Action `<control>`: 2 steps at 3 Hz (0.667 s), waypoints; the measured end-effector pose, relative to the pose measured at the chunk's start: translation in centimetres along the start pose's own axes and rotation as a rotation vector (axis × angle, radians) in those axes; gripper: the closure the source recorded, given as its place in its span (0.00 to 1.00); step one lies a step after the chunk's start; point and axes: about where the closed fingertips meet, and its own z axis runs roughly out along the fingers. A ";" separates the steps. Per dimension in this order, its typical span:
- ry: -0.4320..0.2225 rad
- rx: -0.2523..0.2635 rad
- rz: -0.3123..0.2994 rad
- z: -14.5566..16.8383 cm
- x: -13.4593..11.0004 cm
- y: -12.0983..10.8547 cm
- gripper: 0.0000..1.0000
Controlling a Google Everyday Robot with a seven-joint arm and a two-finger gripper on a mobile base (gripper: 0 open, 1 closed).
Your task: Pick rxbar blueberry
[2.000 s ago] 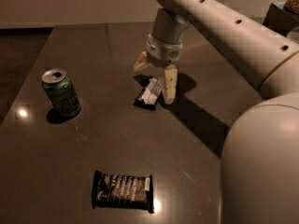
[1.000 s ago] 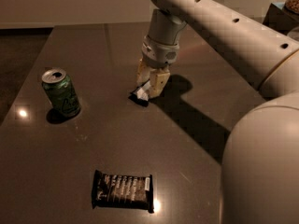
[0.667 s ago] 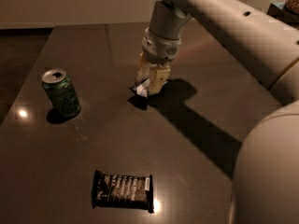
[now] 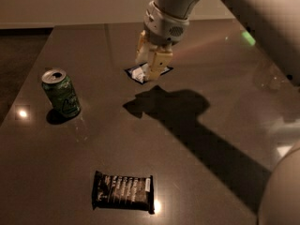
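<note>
A dark glossy desk [image 4: 225, 78] is seen in dim light, with a green can [image 4: 61, 93] stood upright at the left and a bigger black wrapped bar [image 4: 123, 191] laid flat near the front edge. The end effector [image 4: 148, 69] is pointed down over the back middle, fingers clamped on the rxbar blueberry [image 4: 138, 73], white panel showing. It's not touching the desk

My gripper [image 4: 152, 67] hangs over the far middle of the table [image 4: 225, 78], clamped on the rxbar blueberry [image 4: 139, 73]. I see bare tabletop around it; the green can [image 4: 61, 93] stands well left, the black bar [image 4: 123, 191] near the front edge.
</note>
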 end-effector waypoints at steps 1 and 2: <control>-0.014 0.032 0.013 -2.0 -1.2 0.1 1.00; -0.056 0.062 0.068 -2.8 -1.6 0.5 1.00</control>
